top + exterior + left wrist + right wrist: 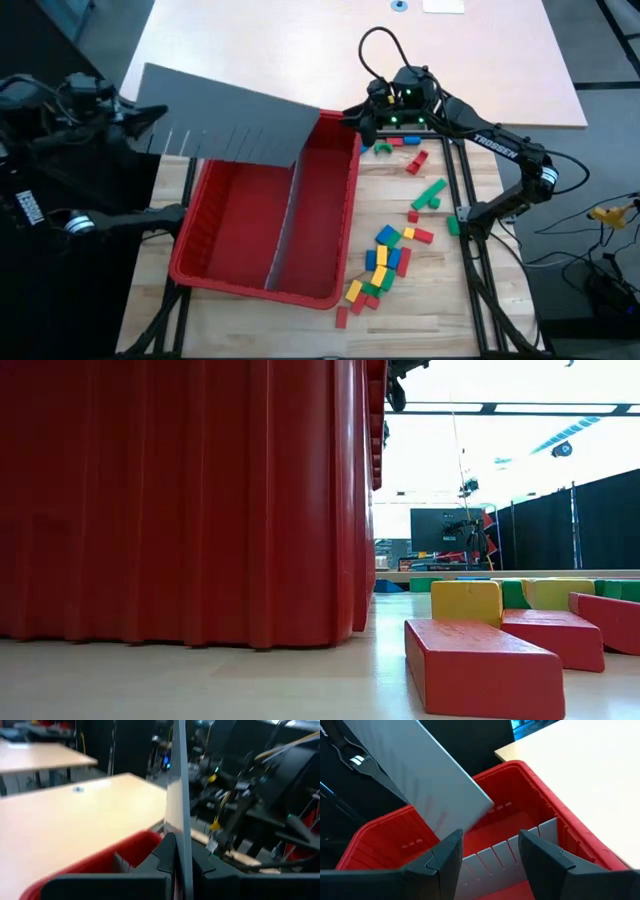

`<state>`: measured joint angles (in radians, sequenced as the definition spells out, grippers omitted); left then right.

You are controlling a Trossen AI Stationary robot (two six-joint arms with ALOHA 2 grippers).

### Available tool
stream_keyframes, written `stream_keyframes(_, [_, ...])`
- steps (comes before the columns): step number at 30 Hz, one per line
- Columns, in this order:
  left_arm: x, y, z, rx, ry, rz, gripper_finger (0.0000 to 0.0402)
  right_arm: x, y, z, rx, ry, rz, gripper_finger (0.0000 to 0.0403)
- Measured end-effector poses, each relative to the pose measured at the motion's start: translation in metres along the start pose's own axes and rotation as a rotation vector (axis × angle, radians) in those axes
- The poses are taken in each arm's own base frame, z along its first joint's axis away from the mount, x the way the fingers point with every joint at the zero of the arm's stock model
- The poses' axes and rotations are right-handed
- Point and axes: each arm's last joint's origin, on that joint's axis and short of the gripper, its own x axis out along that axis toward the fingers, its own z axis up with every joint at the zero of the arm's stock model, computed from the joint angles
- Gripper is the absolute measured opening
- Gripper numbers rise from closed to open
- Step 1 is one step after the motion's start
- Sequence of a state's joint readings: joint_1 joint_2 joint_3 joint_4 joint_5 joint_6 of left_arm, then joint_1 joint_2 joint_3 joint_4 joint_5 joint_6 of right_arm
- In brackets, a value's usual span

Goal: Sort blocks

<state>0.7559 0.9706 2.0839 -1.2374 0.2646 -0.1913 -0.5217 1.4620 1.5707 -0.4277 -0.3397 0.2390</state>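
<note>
Several small red, green, blue and yellow blocks (395, 255) lie loose on the table, right of the red bin (225, 280); a few more (400, 148) lie near its far right corner. The low view shows red (480, 665) and yellow (466, 602) blocks close up. A grey slotted panel (235, 115) hangs over the bin's far wall, with my left gripper (155, 120) shut on its left end. My right gripper (487, 857) stands open above the bin's far right corner (358, 122), holding nothing. My left gripper pinches the grey panel's left end (165, 120) between its two fingers, coming level from the table's left. In the left wrist view the panel stands edge-on (177, 840) between the fingers. It is lifted and tilted, reaching across to the bin's far right corner.
A grey divider (285, 220) stands upright along the middle of the bin, its slotted top (505, 851) showing in the right wrist view. A light table (300, 50) lies beyond the work surface. Black frame bars (470, 250) run along the right side by the blocks.
</note>
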Motion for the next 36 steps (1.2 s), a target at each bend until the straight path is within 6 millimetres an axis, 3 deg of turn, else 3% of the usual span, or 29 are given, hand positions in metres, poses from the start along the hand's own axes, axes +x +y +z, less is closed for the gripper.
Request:
stream_keyframes(6, [-0.007, -0.004, 0.008, 0.017, -0.06, -0.025, 0.0, 0.0, 0.002, 0.009, 0.001, -0.086, 0.023, 0.0177])
stream_keyframes(13, [0.002, -0.002, 0.01, 0.023, -0.049, -0.031, 0.0, -0.001, 0.006, 0.019, 0.027, -0.191, 0.067, 0.0177])
stream_keyframes(23, [0.012, -0.002, 0.017, 0.048, -0.076, -0.086, 0.0, 0.031, 0.011, 0.011, 0.057, -0.171, 0.161, 0.0182])
stream_keyframes(30, [0.011, -0.003, 0.017, 0.038, -0.074, -0.101, 0.0, 0.042, 0.011, 0.012, 0.063, -0.208, 0.192, 0.0185])
stream_keyframes(33, [0.01, -0.003, 0.017, 0.036, -0.075, -0.103, 0.0, 0.041, 0.012, 0.013, 0.032, -0.221, 0.196, 0.0173])
stream_keyframes(36, [0.011, -0.003, 0.017, 0.034, -0.069, -0.101, 0.0, 0.04, 0.013, 0.015, 0.003, -0.232, 0.226, 0.0134])
